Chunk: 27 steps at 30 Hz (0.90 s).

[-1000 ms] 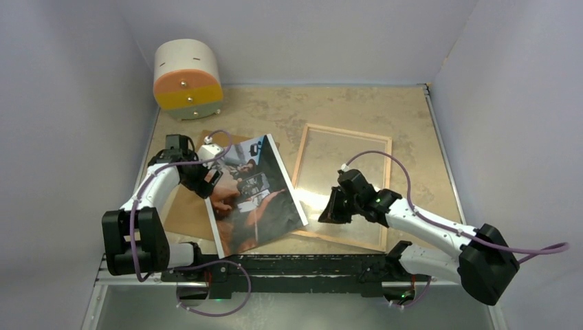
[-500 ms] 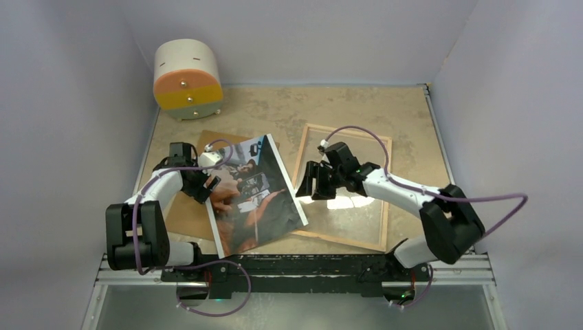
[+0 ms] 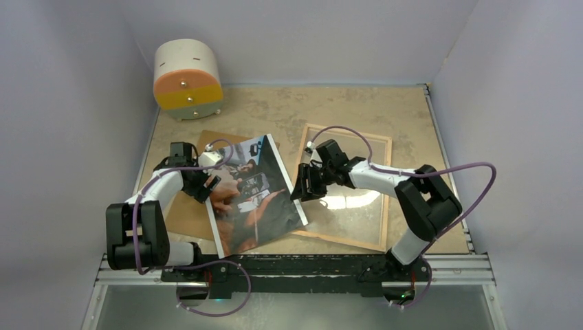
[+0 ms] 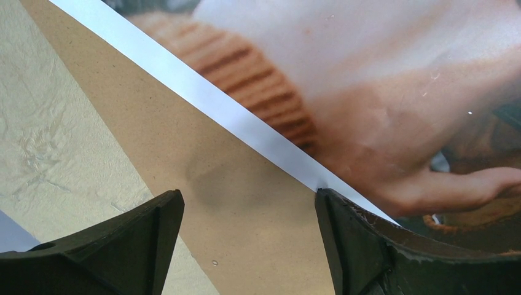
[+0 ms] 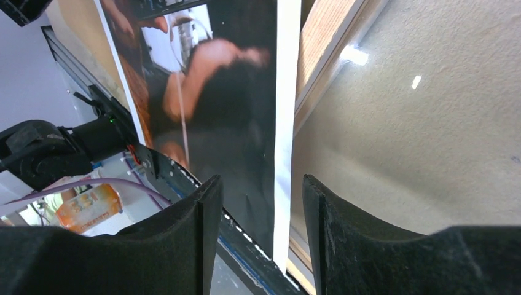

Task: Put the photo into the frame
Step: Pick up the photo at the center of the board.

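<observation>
top external: left end effector (image 3: 208, 187) agape, empty, at photo (image 3: 256, 203) edge; right end effector (image 3: 300, 190) likewise, by frame (image 3: 347, 130) rim.

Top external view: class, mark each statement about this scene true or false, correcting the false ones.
1. The photo lies picture side up. True.
2. The photo sits fully inside the frame. False: it lies mostly left of it, its right edge overlapping the frame's left rim.
3. The left gripper is shut on the photo. False: its jaws stand open at the photo's left edge, above the brown board.
4. The right gripper has open jaws at the photo's right edge. True.
</observation>
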Tool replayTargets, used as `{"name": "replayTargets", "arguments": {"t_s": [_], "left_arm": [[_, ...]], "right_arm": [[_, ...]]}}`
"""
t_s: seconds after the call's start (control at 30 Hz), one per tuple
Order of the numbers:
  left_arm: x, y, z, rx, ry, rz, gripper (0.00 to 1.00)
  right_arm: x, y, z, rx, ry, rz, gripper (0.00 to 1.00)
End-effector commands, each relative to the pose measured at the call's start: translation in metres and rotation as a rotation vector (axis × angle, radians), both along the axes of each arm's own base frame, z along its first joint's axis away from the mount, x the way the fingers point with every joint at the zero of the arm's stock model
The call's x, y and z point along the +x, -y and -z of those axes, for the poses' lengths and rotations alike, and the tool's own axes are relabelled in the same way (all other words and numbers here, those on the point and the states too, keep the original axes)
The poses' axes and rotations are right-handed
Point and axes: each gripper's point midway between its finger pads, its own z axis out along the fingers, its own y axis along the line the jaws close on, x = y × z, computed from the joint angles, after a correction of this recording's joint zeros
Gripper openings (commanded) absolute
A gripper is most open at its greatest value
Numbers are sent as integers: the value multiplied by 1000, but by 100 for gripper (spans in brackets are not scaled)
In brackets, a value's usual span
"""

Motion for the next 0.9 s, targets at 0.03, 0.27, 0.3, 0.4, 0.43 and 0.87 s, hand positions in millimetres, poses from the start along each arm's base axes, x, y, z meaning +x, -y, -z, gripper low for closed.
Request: {"name": "replayTargets", "arguments": {"t_s": [0.03,0.27,0.3,0.4,0.43,0.87], "left_arm": [[-1,-1,22,23,-17,-8,83],[1,0,19,22,-13,-9,82],[2,0,19,22,-12,-11,82],[1,0,19,25,-15,-10,82],[1,0,19,26,-14,-9,82],[2,3,19,19,-14,-5,81]], "right_arm": [[3,-9,-3,52,4,-47,51],[-2,-13,-1,91,-13,-58,44],[-2,-15,-3,108,-13,-59,41],[-3,-21,-11,160,-24,-63,34],[-4,-24,-15,180,-30,-63,33],[2,-34,-2,205,-80,-32,35]]}}
